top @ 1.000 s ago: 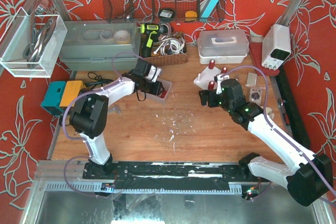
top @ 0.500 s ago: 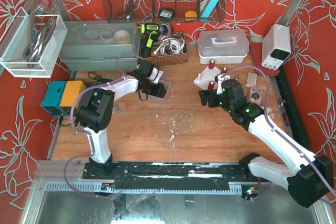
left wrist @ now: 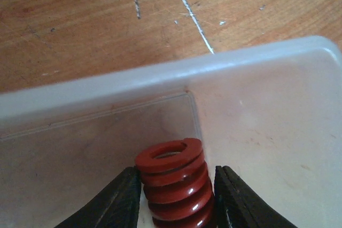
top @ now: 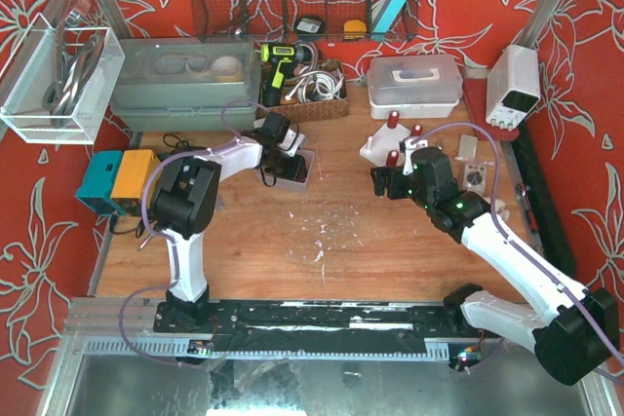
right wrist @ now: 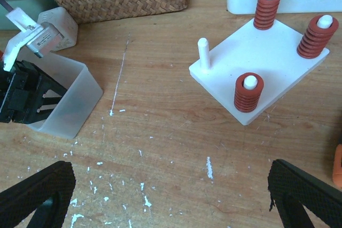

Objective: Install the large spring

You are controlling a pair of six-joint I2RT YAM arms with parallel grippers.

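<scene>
Spring [left wrist: 173,182], the red one: where is it?

— Inside the bin [left wrist: 160,73], a cloudy plastic one, close to a corner. It stands upright, with its open top ring facing the left wrist camera.

— And the left pincer [left wrist: 178,191]?

— Down in the bin, closing around the spring, with one dark finger at each side of the coils. I cannot tell whether the spring's foot touches the bin floor.

— Is anything else in that bin?

— Only the spring and the fingers show, and the bin stands on the bench [right wrist: 160,132].

— What about the right pincer [right wrist: 171,196]?

— It is spread wide and holds nothing, hanging over bare wood just in front of the plate [right wrist: 278,52].

— What is on the plate?

— It is white with four white pegs. Three of them carry red coils [right wrist: 248,92], and the fourth peg [right wrist: 203,53] is bare, at the corner nearest the bin.

— What are the other containers?

— A wicker basket [top: 312,94] at the back holds cables, and a white lidded box [top: 414,85] stands just behind the plate. Its contents are hidden.
</scene>
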